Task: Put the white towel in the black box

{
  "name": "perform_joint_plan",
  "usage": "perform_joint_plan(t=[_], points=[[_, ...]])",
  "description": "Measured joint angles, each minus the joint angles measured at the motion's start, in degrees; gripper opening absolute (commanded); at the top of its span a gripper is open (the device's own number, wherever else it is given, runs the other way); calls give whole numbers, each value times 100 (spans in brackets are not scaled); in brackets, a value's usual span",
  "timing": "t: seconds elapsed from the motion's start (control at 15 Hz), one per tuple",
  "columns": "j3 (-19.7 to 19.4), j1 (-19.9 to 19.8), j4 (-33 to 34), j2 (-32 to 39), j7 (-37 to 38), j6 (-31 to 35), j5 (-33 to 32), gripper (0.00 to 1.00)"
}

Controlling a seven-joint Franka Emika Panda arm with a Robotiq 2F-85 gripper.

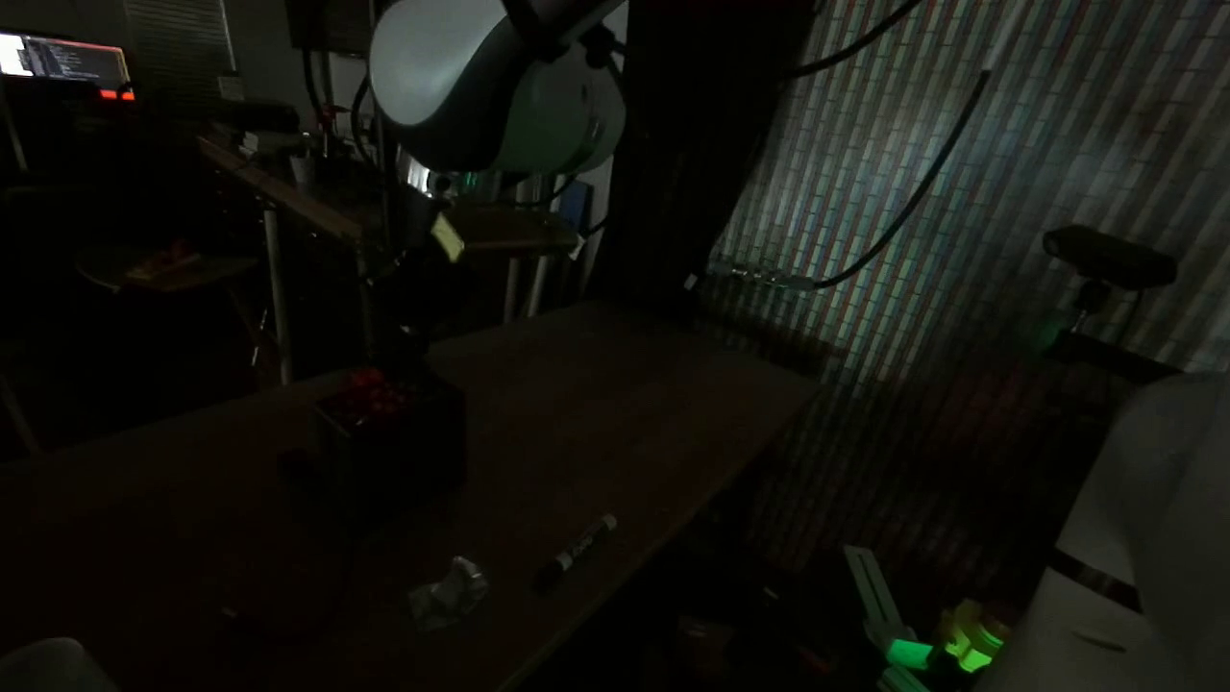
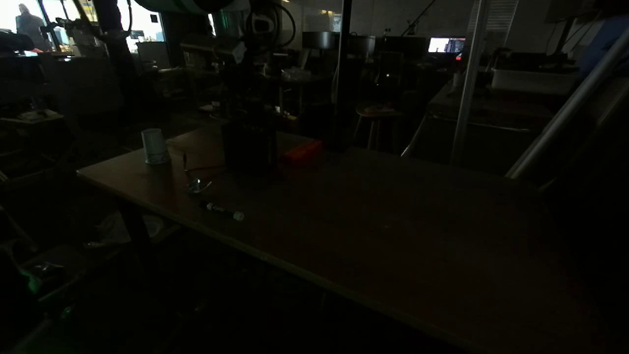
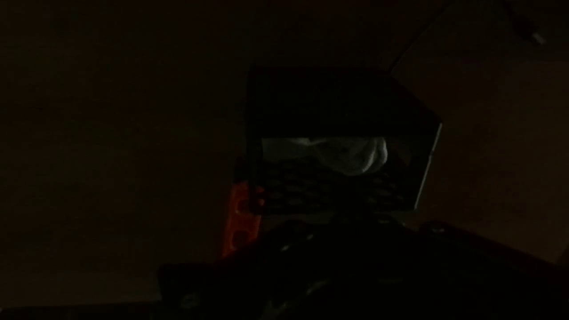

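Wrist view: we log the white towel (image 3: 355,155) inside the black box (image 3: 329,100) at 12 o'clock from the claw (image 3: 353,211), visible long axis 9-to-3; claw spread or closed, we can't make out.

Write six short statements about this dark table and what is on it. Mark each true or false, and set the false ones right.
1. A dry-erase marker and a crumpled wrapper lie apart on the table. True.
2. The dry-erase marker stands on end. False: it lies on its side.
3. The white towel is inside the black box. True.
4. A red strip lies beside the black box, outside it. True.
5. The red strip lies on top of the white towel. False: the red strip is outside the black box, while the white towel is inside it.
6. The black box is closed. False: it is open, with the white towel showing through the opening.
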Motion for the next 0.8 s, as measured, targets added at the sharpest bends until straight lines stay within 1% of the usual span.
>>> perform_joint_plan(t=[0.07,0.13,0.2,0.27,0.33,0.8], points=[[1,1,-164,-240,156,71,50,4],[4,2,-341,-471,329,147,92,7],[9,2,-512,-682,458,197,114,13],[12,3,-646,-838,527,221,123,22],[14,3,-739,-939,560,230,131,26],[14,3,-849,-993,609,319,150,27]])
